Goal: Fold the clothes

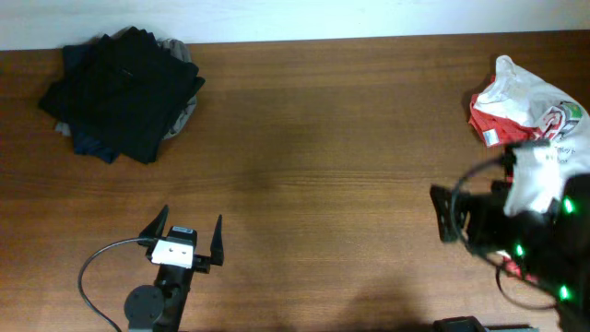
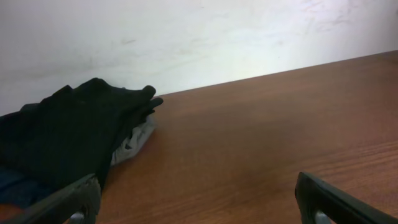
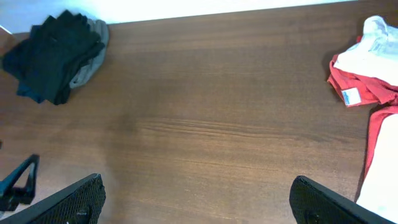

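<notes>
Wood-grain table (image 1: 323, 138) bears folded black clothes (image 1: 120, 88).

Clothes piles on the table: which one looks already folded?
The black stack at the far left: its garments lie flat in layers. The red-and-white heap on the right is crumpled.

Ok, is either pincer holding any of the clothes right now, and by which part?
Nothing is held. The left pincer and right pincer are both open, with only bare table between their fingers.
</notes>
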Robot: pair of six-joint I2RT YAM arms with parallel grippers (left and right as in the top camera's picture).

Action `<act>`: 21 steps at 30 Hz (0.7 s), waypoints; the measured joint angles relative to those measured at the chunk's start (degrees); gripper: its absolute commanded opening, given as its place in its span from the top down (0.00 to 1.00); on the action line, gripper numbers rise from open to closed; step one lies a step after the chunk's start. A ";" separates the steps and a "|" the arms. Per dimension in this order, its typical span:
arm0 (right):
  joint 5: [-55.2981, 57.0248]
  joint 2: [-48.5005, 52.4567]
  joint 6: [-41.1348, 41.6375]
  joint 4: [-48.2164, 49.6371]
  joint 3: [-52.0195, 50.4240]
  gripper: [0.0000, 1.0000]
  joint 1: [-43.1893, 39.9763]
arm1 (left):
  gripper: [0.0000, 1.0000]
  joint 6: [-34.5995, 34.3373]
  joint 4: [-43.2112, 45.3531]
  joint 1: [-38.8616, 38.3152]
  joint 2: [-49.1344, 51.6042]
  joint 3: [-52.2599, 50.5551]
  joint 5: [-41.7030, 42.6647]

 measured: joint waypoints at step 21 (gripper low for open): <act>-3.91 -43.21 -0.02 51.52 -62.82 0.02 0.09 | 0.01 0.02 -0.02 0.00 0.00 0.00 0.00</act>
